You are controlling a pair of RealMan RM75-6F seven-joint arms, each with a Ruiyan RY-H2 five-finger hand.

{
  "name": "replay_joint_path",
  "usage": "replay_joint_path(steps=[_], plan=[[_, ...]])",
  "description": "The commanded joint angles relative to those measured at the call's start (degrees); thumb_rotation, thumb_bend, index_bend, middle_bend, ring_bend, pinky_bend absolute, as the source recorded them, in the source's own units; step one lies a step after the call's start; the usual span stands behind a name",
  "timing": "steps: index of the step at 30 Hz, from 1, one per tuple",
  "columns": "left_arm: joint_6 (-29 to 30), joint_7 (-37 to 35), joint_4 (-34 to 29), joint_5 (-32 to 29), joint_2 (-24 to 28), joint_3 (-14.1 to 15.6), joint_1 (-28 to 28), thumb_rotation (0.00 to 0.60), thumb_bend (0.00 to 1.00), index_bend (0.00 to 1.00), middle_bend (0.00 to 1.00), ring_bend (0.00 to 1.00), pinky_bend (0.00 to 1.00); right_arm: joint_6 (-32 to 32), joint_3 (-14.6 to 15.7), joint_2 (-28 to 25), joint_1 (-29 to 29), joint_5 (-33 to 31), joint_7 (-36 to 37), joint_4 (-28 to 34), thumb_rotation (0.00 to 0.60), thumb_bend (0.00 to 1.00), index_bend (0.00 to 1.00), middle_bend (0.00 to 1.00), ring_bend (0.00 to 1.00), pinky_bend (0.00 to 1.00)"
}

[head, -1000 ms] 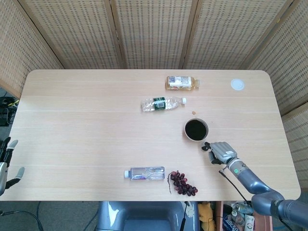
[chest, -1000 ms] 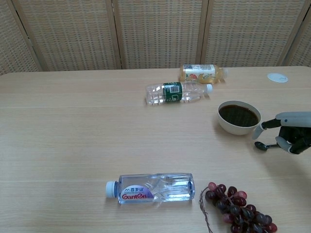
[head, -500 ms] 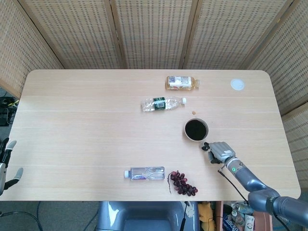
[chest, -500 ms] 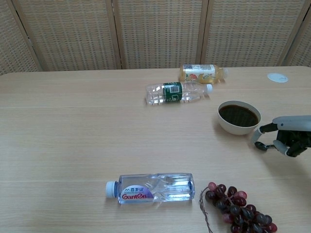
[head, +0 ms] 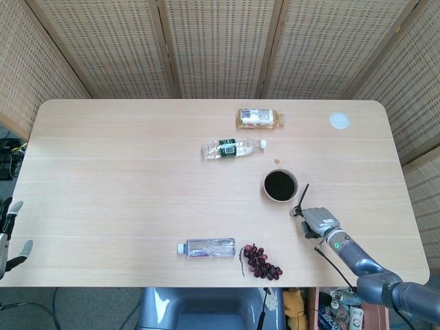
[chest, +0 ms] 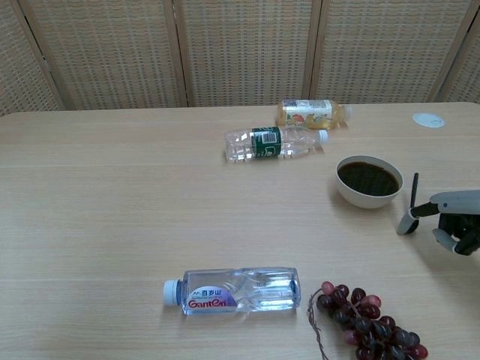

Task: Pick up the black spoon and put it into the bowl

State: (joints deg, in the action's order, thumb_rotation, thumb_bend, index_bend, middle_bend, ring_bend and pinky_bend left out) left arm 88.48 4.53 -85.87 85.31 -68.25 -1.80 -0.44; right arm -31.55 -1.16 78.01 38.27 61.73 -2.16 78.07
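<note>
- Tipped up against the right hand's fingertip, the black spoon (chest: 411,206) stood nearly upright, handle up, just off the bowl (chest: 369,182) toward the table's right edge.
- Bowl lay just beyond, toward the far edge; the left hand (head: 8,234), spread and holding nothing, hung off the left edge, well apart.
- Spoon: thin, rigid, dark. Bowl: round, pale outside, dark within.

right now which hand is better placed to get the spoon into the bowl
The right hand. It already has the black spoon tipped up against its fingers, just beside the bowl. The left hand sits at the table's far left edge, holding nothing.
</note>
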Motion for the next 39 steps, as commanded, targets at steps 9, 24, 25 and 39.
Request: replay_joint_path(steps=[9,24,25,39], plan=[[-0.3,0.1,0.2,0.1,-0.2,-0.1,-0.3,0.600,0.36,0.00,0.00,0.00,0.00,-0.8,1.3,-1.9,-1.4,-1.2,0.3,-0.1,0.600,0.94,0.22,0.92,0.97,1.00],[-0.4,-0.7,0.8,0.0,-0.5,0.0,-0.3,0.600,0.36,0.00,0.00,0.00,0.00,-2.9,0.5,-4.4,-1.4,-0.7,-0.2,3.3,0.600,0.94,0.22,0.92,0.97,1.00],[-0.4,-0.8,0.9,0.0,-0.5,0.1,-0.3,0.600,0.36,0.00,0.00,0.00,0.00,-2.8,0.5,-4.4,-1.3,-0.8,-0.4,3.2,0.600,0.94,0.22,0.92,0.97,1.00],[-0.3,-1.2,1.4,-0.4,-0.7,0.1,0.0,0.600,0.36,0.00,0.00,0.00,0.00,-1.4,0.2,-4.0,0.5,-3.1,-2.1,1.4,0.600,0.94,0.22,0.92,0.97,1.00]])
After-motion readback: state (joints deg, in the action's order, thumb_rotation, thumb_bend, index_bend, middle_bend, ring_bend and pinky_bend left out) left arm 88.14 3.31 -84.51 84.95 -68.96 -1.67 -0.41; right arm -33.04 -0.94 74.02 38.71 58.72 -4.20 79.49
